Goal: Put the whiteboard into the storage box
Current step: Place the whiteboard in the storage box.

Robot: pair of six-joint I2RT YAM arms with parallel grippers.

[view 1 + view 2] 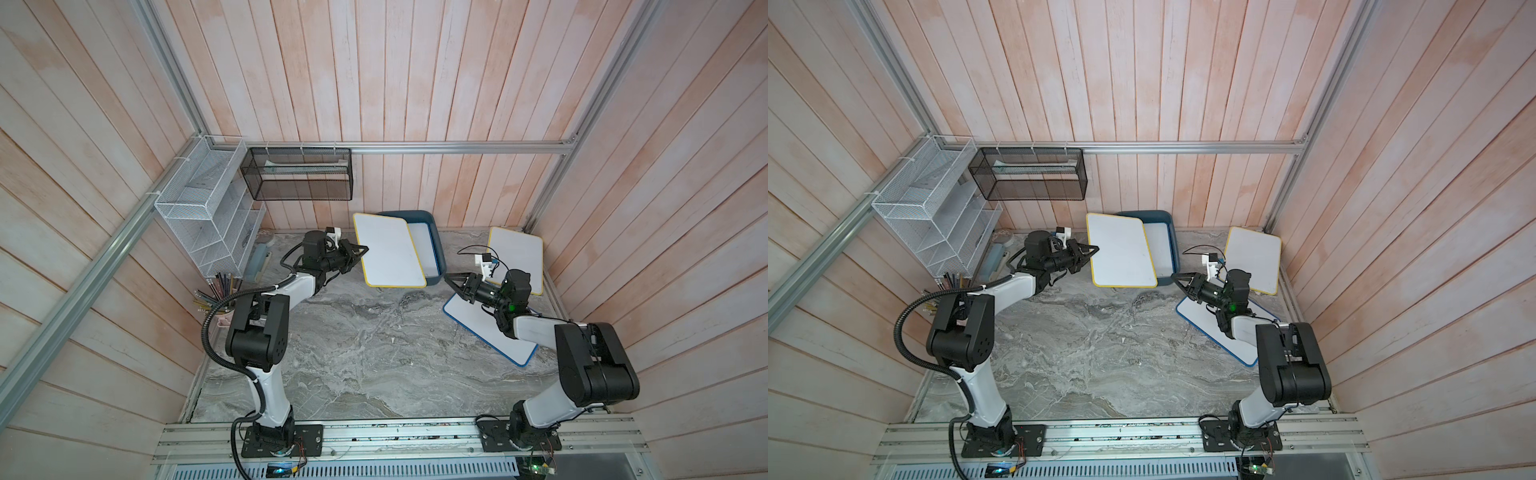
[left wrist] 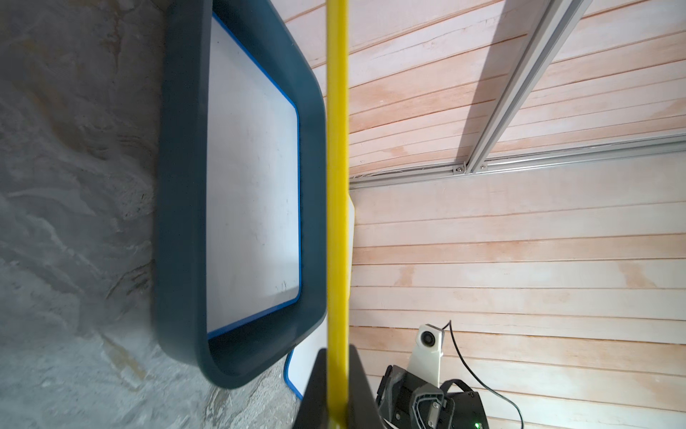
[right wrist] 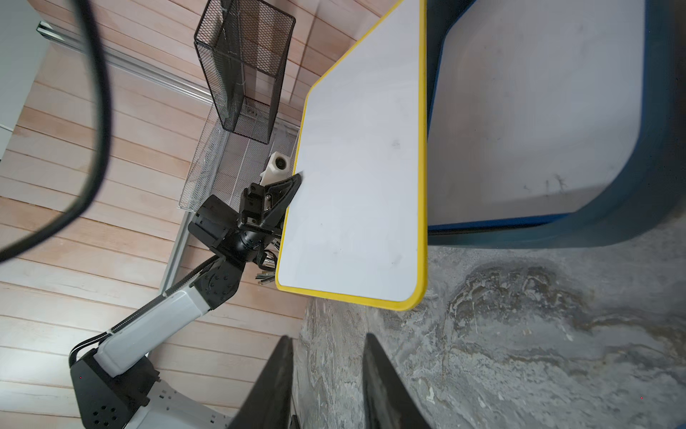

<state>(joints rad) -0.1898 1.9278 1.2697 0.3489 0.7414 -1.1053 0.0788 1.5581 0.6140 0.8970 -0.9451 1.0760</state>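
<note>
The left gripper [image 1: 364, 249] is closed tight on the middle of one long edge of the yellow-edged whiteboard [image 1: 388, 249], and the board is held off the table [image 1: 374, 345]. In the left wrist view the board is seen edge-on as a yellow strip [image 2: 337, 148] clamped between the black jaws. The right gripper [image 3: 326, 338] is held partly open with nothing between its fingers [image 3: 274, 379]. In both top views it is placed just beside the near corner of the storage box [image 1: 438, 249].

The yellow-edged whiteboard is hung over the left side of the storage box, its free long edge above the box's inside. It seems to be clear of the rim, though contact cannot be ruled out. Bare table is left open in front of the box and between the two arms.

A blue-edged whiteboard [image 2: 252, 185] is laid flat on the floor of the storage box, filling it almost from wall to wall. A second blue-edged whiteboard [image 1: 478, 328] is laid flat on the table under the right arm. A second yellow-edged whiteboard [image 1: 517, 257] is leaned against the right wall.
</note>
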